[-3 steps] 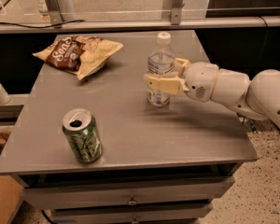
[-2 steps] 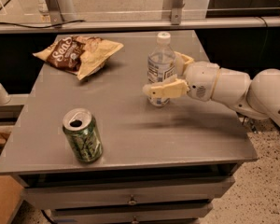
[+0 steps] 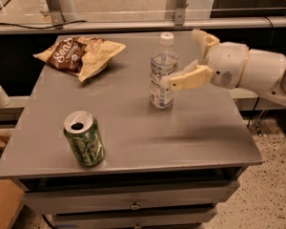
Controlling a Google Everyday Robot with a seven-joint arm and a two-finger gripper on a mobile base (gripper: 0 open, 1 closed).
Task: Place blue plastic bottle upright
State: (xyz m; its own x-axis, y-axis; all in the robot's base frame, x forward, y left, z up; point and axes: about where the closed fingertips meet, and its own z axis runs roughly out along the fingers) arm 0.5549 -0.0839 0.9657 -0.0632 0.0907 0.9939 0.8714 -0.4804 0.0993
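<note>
The blue plastic bottle (image 3: 162, 73), clear with a white cap and a pale label, stands upright on the grey table (image 3: 200, 132), right of its middle. My gripper (image 3: 180, 57) is just to the right of the bottle, open, with its fingers spread wide. The near finger (image 3: 186, 78) reaches beside the bottle's lower half. The far finger (image 3: 202, 38) is behind and to the right of the bottle, well apart from it. The gripper holds nothing.
A green soda can (image 3: 84, 138) stands upright near the table's front left. A chip bag (image 3: 78, 54) lies at the back left. A metal rail and posts (image 3: 181, 13) run behind the table. Drawers sit under the tabletop.
The gripper has opened from around the bottle and drawn back a little to the right. The bottle stays upright in the same spot.
</note>
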